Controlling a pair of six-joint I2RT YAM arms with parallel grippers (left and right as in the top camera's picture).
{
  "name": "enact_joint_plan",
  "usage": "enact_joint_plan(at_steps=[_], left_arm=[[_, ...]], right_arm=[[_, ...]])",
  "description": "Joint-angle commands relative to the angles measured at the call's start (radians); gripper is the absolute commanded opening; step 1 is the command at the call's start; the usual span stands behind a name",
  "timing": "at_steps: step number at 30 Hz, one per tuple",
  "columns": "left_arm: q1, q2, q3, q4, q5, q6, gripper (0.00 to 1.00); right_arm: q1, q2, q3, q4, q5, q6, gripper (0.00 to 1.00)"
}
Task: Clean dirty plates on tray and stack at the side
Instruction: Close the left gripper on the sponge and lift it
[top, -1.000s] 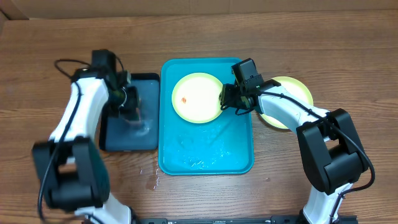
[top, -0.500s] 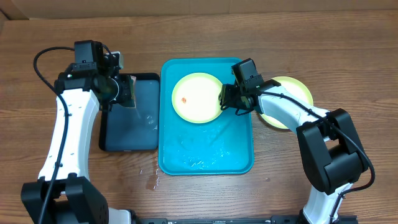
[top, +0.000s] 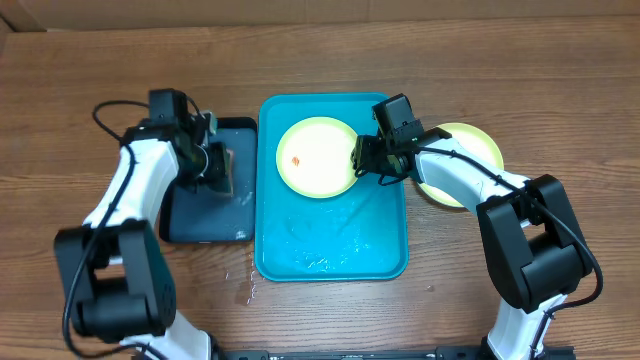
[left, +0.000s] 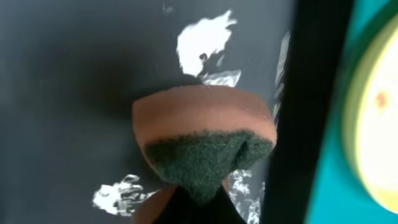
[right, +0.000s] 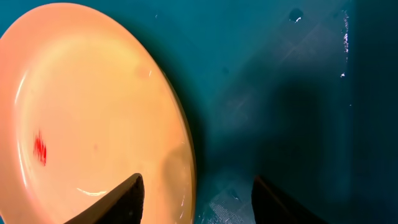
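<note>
A yellow-green plate (top: 318, 157) with a small orange-red smear (top: 296, 160) lies in the far half of the turquoise tray (top: 330, 240). My right gripper (top: 362, 160) stands open at this plate's right rim. In the right wrist view one finger (right: 118, 199) is over the plate (right: 93, 112) and the other over the tray floor (right: 280, 93). A second yellow-green plate (top: 475, 145) rests on the table to the right, partly hidden by the right arm. My left gripper (top: 222, 172) is shut on an orange sponge with a green scouring side (left: 205, 140).
The sponge hangs over a dark navy tray (top: 200, 215) left of the turquoise one, with foam patches (left: 202, 40) on its floor. Water streaks lie on the turquoise tray's near half and drops on the table by its front left corner (top: 245, 290).
The left arm swung up and left with the sponge, then came back down over the navy tray. The right gripper's jaws widened a little at the plate's rim; the plate has not moved.
</note>
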Motion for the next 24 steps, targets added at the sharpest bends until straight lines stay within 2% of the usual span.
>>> enact_joint_plan(at_steps=[1, 3, 7, 9, 15, 24], left_arm=[[0.010, 0.047, -0.004, 0.021, 0.019, -0.037, 0.04], [0.010, 0.057, -0.003, 0.033, 0.019, -0.040, 0.07], [0.010, 0.058, 0.005, 0.031, 0.019, -0.039, 0.29], [0.010, 0.058, 0.019, 0.010, 0.016, -0.031, 0.34], [0.010, 0.058, 0.043, -0.017, 0.009, -0.015, 0.31], [0.007, 0.064, 0.035, -0.042, -0.046, -0.013, 0.33]], right_arm=[[0.003, -0.006, -0.002, 0.005, -0.001, -0.004, 0.58], [0.003, -0.006, -0.002, 0.005, -0.001, -0.004, 0.58], [0.003, -0.006, -0.002, 0.005, -0.001, -0.004, 0.57], [0.003, -0.006, -0.002, 0.005, -0.001, -0.004, 0.57], [0.003, -0.006, -0.002, 0.005, -0.001, -0.004, 0.57], [0.003, -0.006, -0.002, 0.005, -0.001, -0.004, 0.58]])
